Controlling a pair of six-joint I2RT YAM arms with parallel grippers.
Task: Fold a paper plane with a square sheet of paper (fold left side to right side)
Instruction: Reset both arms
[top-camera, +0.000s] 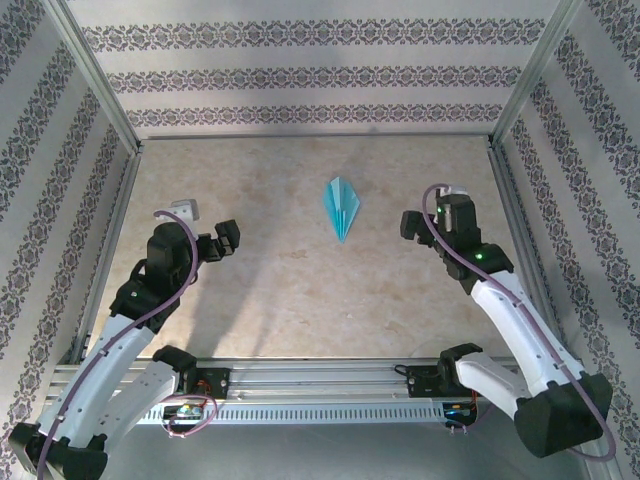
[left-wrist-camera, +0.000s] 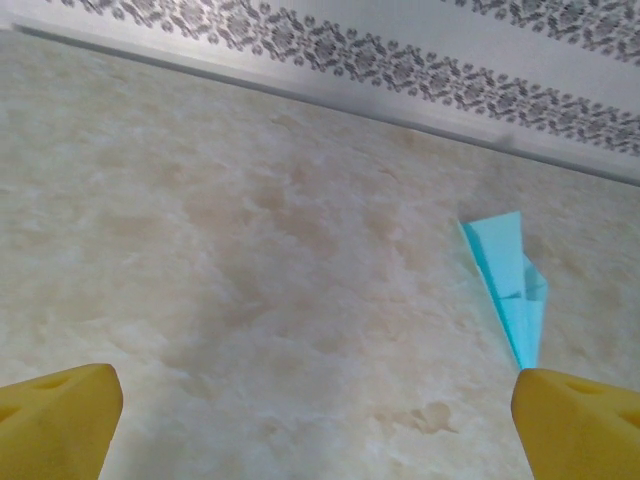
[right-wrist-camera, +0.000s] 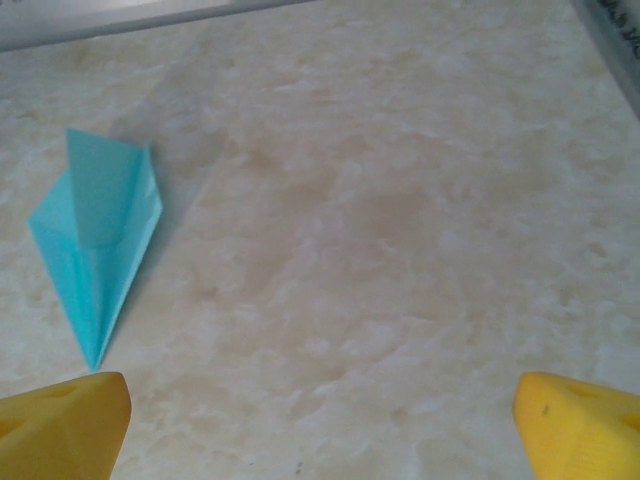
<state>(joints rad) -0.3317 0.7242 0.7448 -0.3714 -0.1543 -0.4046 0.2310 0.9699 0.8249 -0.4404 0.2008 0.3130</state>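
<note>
The square sheet of paper lies folded into a narrow turquoise paper plane (top-camera: 340, 207) flat on the marble-look table, its tip pointing toward the arms. In the left wrist view the paper plane (left-wrist-camera: 510, 270) lies at the right, just beyond the right yellow fingertip (left-wrist-camera: 580, 425). In the right wrist view the paper plane (right-wrist-camera: 95, 240) lies at the left, its tip just ahead of the left yellow fingertip (right-wrist-camera: 60, 425). My left gripper (top-camera: 215, 240) (left-wrist-camera: 320, 430) hangs open and empty left of the plane. My right gripper (top-camera: 432, 215) (right-wrist-camera: 320, 430) hangs open and empty to its right.
Patterned walls (top-camera: 320, 75) with metal frame posts enclose the table on three sides. A metal rail (top-camera: 320, 380) with the arm bases runs along the near edge. Bare tabletop (top-camera: 300, 300) spreads between the grippers and the rail.
</note>
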